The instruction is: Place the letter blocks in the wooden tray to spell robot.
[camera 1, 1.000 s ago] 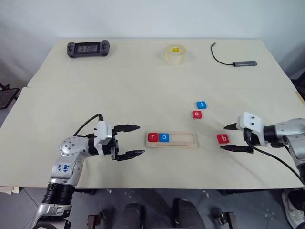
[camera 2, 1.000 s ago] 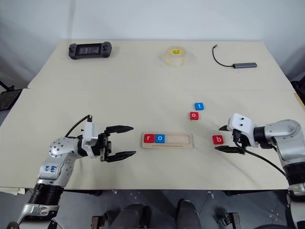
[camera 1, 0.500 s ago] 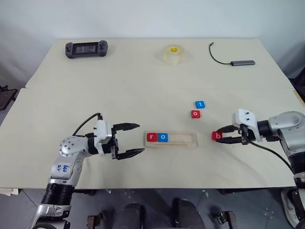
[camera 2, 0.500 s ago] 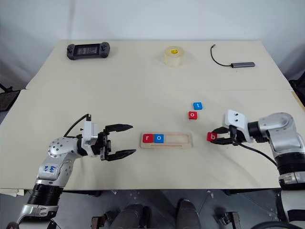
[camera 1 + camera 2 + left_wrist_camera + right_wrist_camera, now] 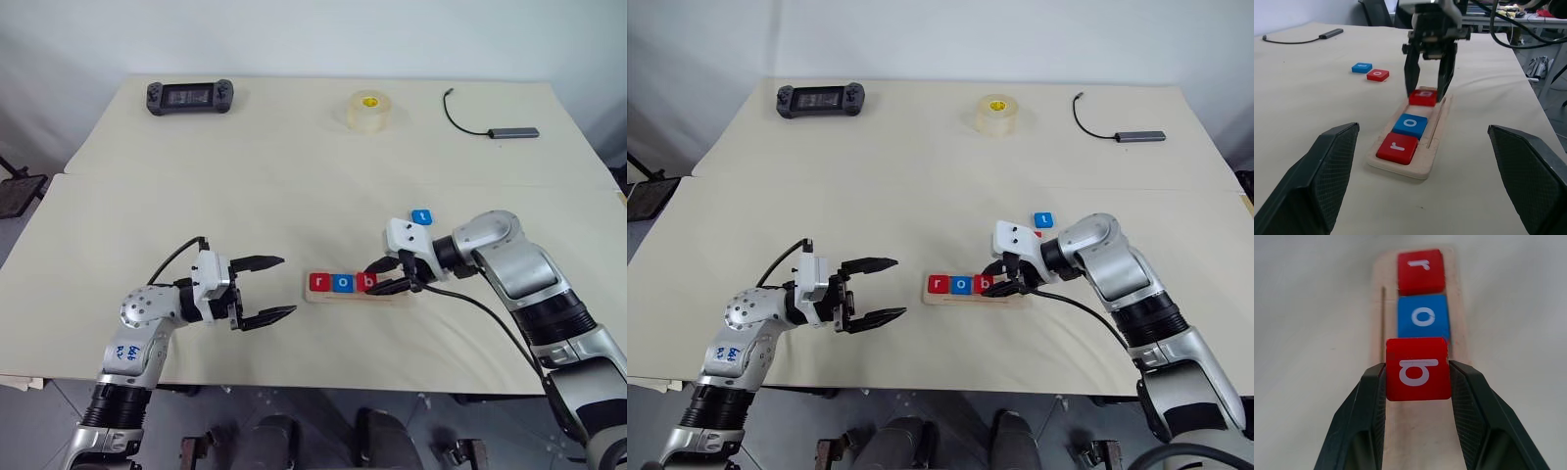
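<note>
**Op:** Right now my right claw is pinching the red b block by its two opposite side edges, over the third slot of the wooden tray, next to the blue o. Can't tell from here if it's seated or a hair above the floor.

**Obs:** R and o in?

**Op:** Yep, red r at the tray's left end, blue o beside it. Other red o and blue t lie loose on the counter beyond the tray, just beside each other.

**Obs:** Left side?

**Op:** Left claw hovers spread wide, holding nothing, near the tray's left end, not touching.

**Obs:** How do the tiles handle?

**Op:** My guess: light, stiff, smooth-faced, prob. a bit slick. Flat, so the faces give no purchase; take them by the side edges, mid-edge, as the b is held, or it may twist. Fit w/ the rim looks snug, so it must go in square.
</note>
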Action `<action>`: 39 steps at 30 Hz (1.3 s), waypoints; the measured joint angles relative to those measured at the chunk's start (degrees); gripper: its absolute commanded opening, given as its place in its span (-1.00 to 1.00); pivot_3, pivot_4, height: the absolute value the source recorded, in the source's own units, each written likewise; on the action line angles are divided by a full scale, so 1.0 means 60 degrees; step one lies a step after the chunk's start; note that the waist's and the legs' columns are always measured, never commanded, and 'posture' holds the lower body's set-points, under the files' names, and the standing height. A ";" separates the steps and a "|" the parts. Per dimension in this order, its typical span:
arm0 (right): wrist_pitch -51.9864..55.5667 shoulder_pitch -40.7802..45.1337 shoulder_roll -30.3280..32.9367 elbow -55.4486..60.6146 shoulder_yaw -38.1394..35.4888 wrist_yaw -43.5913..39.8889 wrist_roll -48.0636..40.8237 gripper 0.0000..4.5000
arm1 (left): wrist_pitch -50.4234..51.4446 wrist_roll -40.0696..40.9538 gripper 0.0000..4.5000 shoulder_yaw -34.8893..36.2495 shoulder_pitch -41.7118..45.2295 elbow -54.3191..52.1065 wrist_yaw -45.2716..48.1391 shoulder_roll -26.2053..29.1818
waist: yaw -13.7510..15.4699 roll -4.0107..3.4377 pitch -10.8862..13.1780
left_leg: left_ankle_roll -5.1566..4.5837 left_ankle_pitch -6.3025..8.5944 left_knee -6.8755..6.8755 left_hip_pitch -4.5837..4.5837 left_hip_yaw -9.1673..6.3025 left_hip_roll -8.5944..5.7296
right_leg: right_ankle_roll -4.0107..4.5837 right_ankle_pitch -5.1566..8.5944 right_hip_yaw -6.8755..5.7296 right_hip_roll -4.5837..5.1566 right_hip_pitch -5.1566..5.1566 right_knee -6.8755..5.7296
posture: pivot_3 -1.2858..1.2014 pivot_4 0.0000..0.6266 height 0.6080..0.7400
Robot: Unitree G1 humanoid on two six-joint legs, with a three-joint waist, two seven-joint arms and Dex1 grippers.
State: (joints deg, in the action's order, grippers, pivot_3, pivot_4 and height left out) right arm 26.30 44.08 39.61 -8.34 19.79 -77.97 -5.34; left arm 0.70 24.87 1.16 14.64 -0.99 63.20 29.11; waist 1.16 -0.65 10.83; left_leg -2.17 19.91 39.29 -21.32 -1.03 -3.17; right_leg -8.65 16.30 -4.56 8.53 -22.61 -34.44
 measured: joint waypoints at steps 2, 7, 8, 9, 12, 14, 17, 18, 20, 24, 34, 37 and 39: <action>0.0009 0.0033 -0.0077 -0.0098 0.0001 0.0114 0.0077 -0.35 | 0.0002 0.0000 1.00 0.0006 -0.0004 -0.0077 -0.0025 0.0042 | -0.0015 0.0000 0.0000 | 0.0000 0.0000 -0.0002 0.0001 0.0002 0.0002 | 0.0000 0.0000 0.0000 -0.0001 0.0000 0.0000 | 0.03 -0.52 1.00; 0.0226 0.0027 -0.0172 -0.0079 0.0052 0.0159 0.0098 0.41 | 0.0015 0.0000 1.00 0.0006 -0.0081 -0.0104 -0.0152 0.0044 | -0.0068 0.0000 0.0000 | 0.0000 0.0000 -0.0004 0.0001 0.0003 0.0003 | 0.0000 0.0000 0.0000 -0.0003 -0.0002 -0.0003 | 0.03 -0.52 1.00; 0.0329 0.0012 -0.0172 -0.0010 0.0044 0.0153 0.0057 0.57 | 0.0016 0.0000 1.00 0.0006 -0.0084 -0.0104 -0.0170 0.0044 | -0.0070 0.0000 0.0000 | 0.0000 0.0000 -0.0004 0.0001 0.0003 0.0003 | 0.0000 0.0000 -0.0001 -0.0003 -0.0003 -0.0003 | 0.03 -0.52 1.00; 0.0454 0.0003 -0.0172 0.0078 0.0035 0.0140 -0.0022 0.73 | 0.0016 0.0000 1.00 0.0006 -0.0084 -0.0105 -0.0179 0.0044 | -0.0075 0.0000 0.0000 | 0.0000 0.0000 -0.0004 0.0001 0.0003 0.0004 | 0.0000 0.0000 -0.0001 -0.0003 -0.0003 -0.0003 | 0.03 -0.52 1.00; 0.0675 0.0001 -0.0168 0.0306 -0.0050 0.0130 -0.0255 0.98 | 0.0016 0.0000 1.00 0.0006 -0.0083 -0.0105 -0.0186 0.0044 | -0.0088 0.0000 0.0000 | 0.0000 0.0000 -0.0004 0.0001 0.0003 0.0005 | 0.0000 0.0000 -0.0001 -0.0004 -0.0003 -0.0003 | 0.03 -0.52 1.00; 0.0713 -0.0067 -0.0064 0.0378 -0.0174 0.0168 -0.0353 0.98 | 0.0015 0.0000 1.00 0.0002 -0.0080 -0.0108 -0.0190 0.0043 | -0.0072 0.0000 0.0000 | 0.0000 0.0000 -0.0004 0.0001 0.0002 0.0004 | 0.0000 0.0000 -0.0001 -0.0003 -0.0003 -0.0003 | 0.03 -0.52 1.00; 0.0675 -0.0238 0.0427 0.0356 -0.0610 0.0255 -0.0425 0.79 | 0.0014 -0.0001 1.00 0.0004 -0.0080 -0.0106 -0.0191 0.0047 | -0.0023 0.0000 0.0000 | -0.0001 0.0000 -0.0003 0.0000 0.0003 0.0000 | 0.0000 0.0000 0.0000 0.0000 -0.0001 -0.0001 | 0.03 -0.52 1.00; 0.0667 -0.0308 0.0585 0.0309 -0.0808 0.0329 -0.0423 0.70 | 0.0013 -0.0002 1.00 0.0004 -0.0079 -0.0106 -0.0191 0.0046 | -0.0019 0.0000 0.0000 | -0.0001 0.0000 -0.0004 0.0001 0.0005 0.0000 | 0.0000 0.0000 0.0000 0.0000 -0.0001 -0.0001 | 0.03 -0.52 1.00; 0.0617 -0.0438 0.0788 0.0244 -0.0894 0.0423 -0.0402 0.42 | 0.0009 -0.0003 1.00 0.0003 -0.0077 -0.0106 -0.0191 0.0045 | -0.0028 0.0000 0.0000 | -0.0001 0.0000 -0.0005 0.0002 0.0006 0.0005 | 0.0000 0.0000 0.0000 -0.0004 -0.0001 -0.0001 | 0.03 -0.52 1.00; 0.0552 -0.0880 0.0847 0.0199 -0.0852 0.0611 -0.0374 -0.22 | 0.0001 -0.0017 1.00 0.0003 -0.0075 -0.0096 -0.0201 0.0044 | -0.0048 0.0000 0.0000 | -0.0001 0.0000 -0.0005 0.0002 0.0011 0.0007 | 0.0000 0.0000 0.0001 -0.0005 -0.0003 -0.0002 | 0.03 -0.52 1.00; 0.0262 -0.1050 0.0377 0.0254 -0.0634 0.0843 -0.0257 -1.00 | 0.0002 -0.0038 1.00 0.0002 -0.0067 -0.0092 -0.0206 0.0047 | -0.0191 0.0000 0.0000 | -0.0001 0.0000 -0.0005 0.0003 0.0009 0.0009 | 0.0000 0.0000 0.0001 -0.0005 -0.0002 -0.0003 | 0.03 -0.52 1.00; 0.0332 -0.1011 0.0273 0.0255 -0.0620 0.0862 -0.0255 -1.00 | 0.0003 -0.0039 1.00 0.0002 -0.0067 -0.0092 -0.0209 0.0054 | -0.0191 0.0000 0.0000 | -0.0001 0.0000 -0.0005 0.0003 0.0008 0.0008 | 0.0000 0.0000 0.0001 -0.0005 -0.0001 -0.0003 | 0.03 -0.52 1.00; 0.0414 -0.0937 0.0195 0.0255 -0.0545 0.0867 -0.0253 -1.00 | 0.0003 -0.0042 1.00 0.0002 -0.0066 -0.0092 -0.0219 0.0054 | -0.0203 0.0000 0.0000 | 0.0000 0.0000 -0.0005 0.0003 0.0008 0.0009 | 0.0000 0.0000 0.0001 -0.0005 -0.0002 -0.0003 | 0.03 -0.52 1.00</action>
State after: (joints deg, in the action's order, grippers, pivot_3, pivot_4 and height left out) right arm 28.78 38.46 40.78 -6.81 16.52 -72.77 -6.86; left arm 0.72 24.61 1.18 14.25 -1.54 61.88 29.44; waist -0.05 -0.65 10.83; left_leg -2.17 19.91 39.25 -21.31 -0.98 -3.11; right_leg -8.65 16.30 -4.55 8.50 -22.62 -34.46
